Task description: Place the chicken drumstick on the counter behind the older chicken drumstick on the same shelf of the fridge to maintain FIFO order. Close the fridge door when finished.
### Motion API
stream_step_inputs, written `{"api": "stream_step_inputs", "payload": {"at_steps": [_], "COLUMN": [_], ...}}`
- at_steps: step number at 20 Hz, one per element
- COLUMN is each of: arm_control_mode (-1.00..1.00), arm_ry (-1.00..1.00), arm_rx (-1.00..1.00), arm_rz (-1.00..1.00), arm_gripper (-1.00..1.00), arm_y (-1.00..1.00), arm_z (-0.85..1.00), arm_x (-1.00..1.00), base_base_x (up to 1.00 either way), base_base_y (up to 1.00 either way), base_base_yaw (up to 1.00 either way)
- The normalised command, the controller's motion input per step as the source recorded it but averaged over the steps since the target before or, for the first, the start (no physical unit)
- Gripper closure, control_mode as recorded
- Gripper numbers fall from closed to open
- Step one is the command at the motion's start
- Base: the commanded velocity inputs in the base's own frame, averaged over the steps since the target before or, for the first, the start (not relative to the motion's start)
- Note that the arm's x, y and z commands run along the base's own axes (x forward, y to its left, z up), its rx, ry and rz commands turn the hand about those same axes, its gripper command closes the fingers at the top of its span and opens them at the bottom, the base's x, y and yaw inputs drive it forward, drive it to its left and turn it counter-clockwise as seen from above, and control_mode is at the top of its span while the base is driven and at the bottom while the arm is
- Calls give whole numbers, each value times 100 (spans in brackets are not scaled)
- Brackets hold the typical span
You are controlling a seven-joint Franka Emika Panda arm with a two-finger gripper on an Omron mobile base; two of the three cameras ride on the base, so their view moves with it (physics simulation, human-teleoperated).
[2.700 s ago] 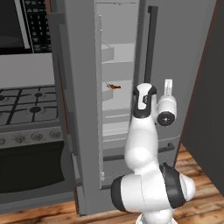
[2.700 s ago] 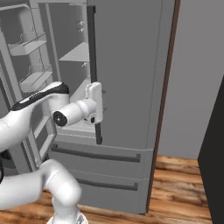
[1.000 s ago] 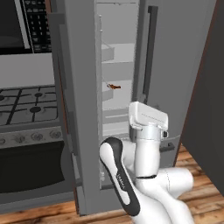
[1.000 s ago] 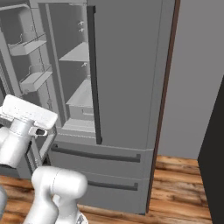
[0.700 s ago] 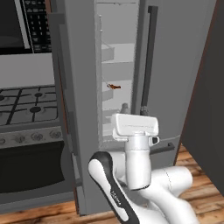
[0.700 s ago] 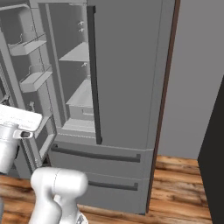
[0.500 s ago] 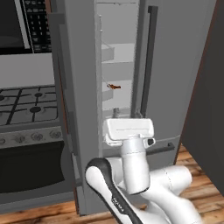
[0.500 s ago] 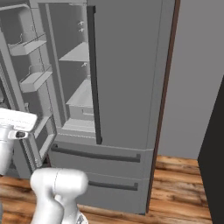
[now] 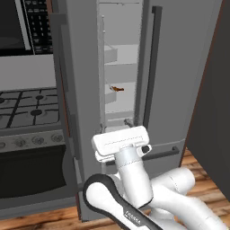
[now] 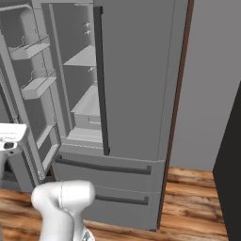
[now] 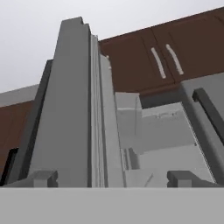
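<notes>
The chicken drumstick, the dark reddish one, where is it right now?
In the left base view the chicken drumstick lies on a shelf inside the open fridge, left of the door handle.

The fridge [image 9: 179, 67] was grey with dark handles, the drumstick [image 9: 117, 89] reddish-brown, the shelf [image 10: 87, 104] pale grey.

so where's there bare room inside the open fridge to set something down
In the left base view the shelf is bare right of the chicken drumstick, up to the closed door's edge. In the right base view the upper shelves look bare. The passage is narrow, between the open door and the closed door's handle. The gripper is open.
</notes>
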Motion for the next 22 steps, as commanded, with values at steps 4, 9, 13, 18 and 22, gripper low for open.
{"api": "stream_step_inputs", "payload": {"at_steps": [4, 9, 13, 18, 22], "arm_control_mode": [-100, -100, -100, -100, -100], "arm_ry": [12, 10, 7, 2, 2], "arm_rx": [-23, -23, -23, -23, -23], "arm_rz": [-10, -12, -15, -18, -20], "arm_gripper": [-100, -100, -100, -100, -100], "arm_y": [85, 88, 87, 85, 86], "arm_z": [0, 0, -1, -6, -16], "arm_x": [-27, -23, -11, -5, 0], "base_base_x": [0, 0, 0, 0, 0], "base_base_y": [0, 0, 0, 0, 0], "base_base_yaw": [0, 0, 0, 0, 0]}}
